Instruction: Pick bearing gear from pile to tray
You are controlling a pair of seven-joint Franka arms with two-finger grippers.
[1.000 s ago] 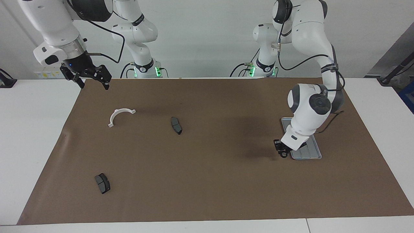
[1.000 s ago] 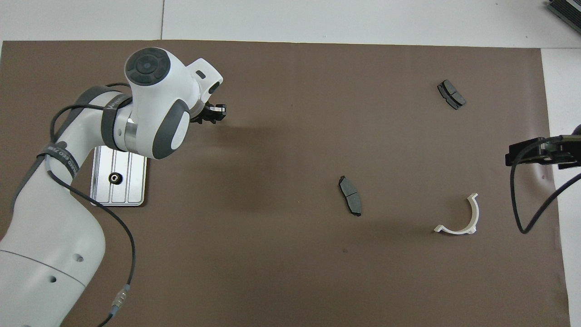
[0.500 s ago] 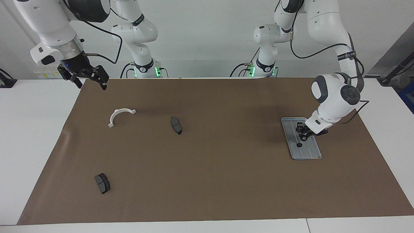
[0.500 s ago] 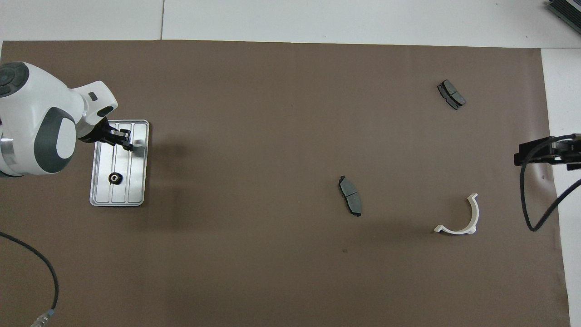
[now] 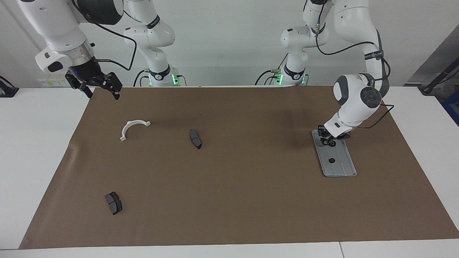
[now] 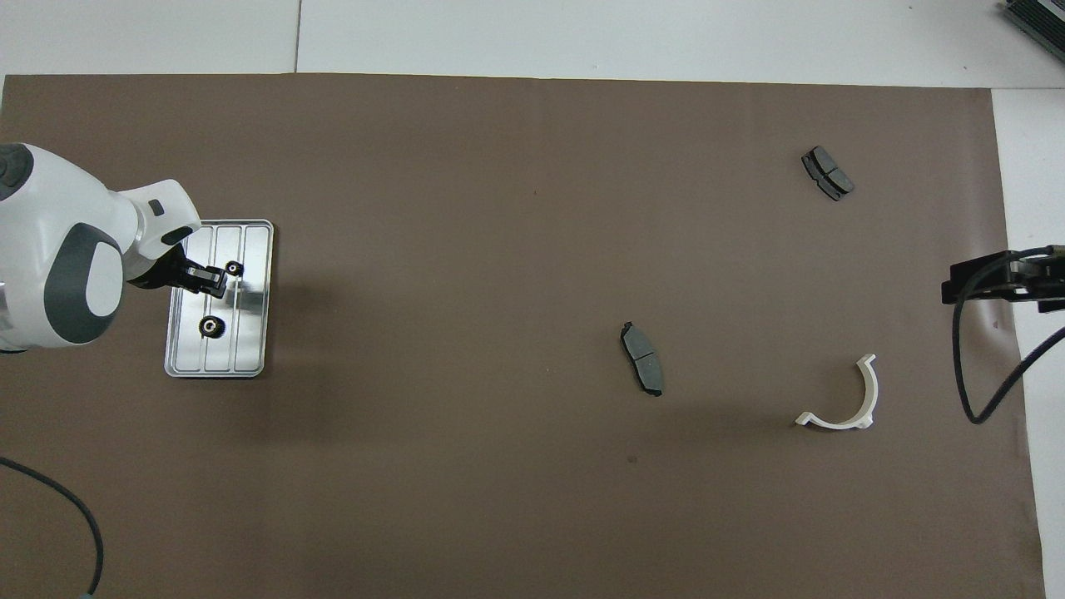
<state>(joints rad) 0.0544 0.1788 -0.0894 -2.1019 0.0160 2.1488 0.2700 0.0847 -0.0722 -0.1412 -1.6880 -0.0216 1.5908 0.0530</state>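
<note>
The silver tray [image 5: 345, 168] [image 6: 250, 349] lies at the left arm's end of the mat. One black bearing gear [image 5: 331, 160] [image 6: 210, 326] rests in it. My left gripper [image 5: 330, 141] [image 6: 223, 274] hangs low over the tray's end nearest the robots, shut on a second small black bearing gear [image 5: 332, 143] [image 6: 235, 268]. What is left of the pile is spread toward the right arm's end: a white half-ring [image 5: 133, 127] [image 6: 850, 405] and two dark grey pads [image 5: 195, 138] [image 5: 113, 202]. My right gripper [image 5: 102, 92] waits open, raised over the mat's corner.
A brown mat [image 5: 251, 200] covers most of the white table. In the overhead view the two pads [image 6: 642, 369] [image 6: 827, 172] lie well apart. The right arm's cable [image 6: 965, 374] hangs over the mat's edge near the half-ring.
The left gripper swung from beside the tray's end farthest from the robots to over the tray, carrying the small gear. The right gripper barely shifted.
</note>
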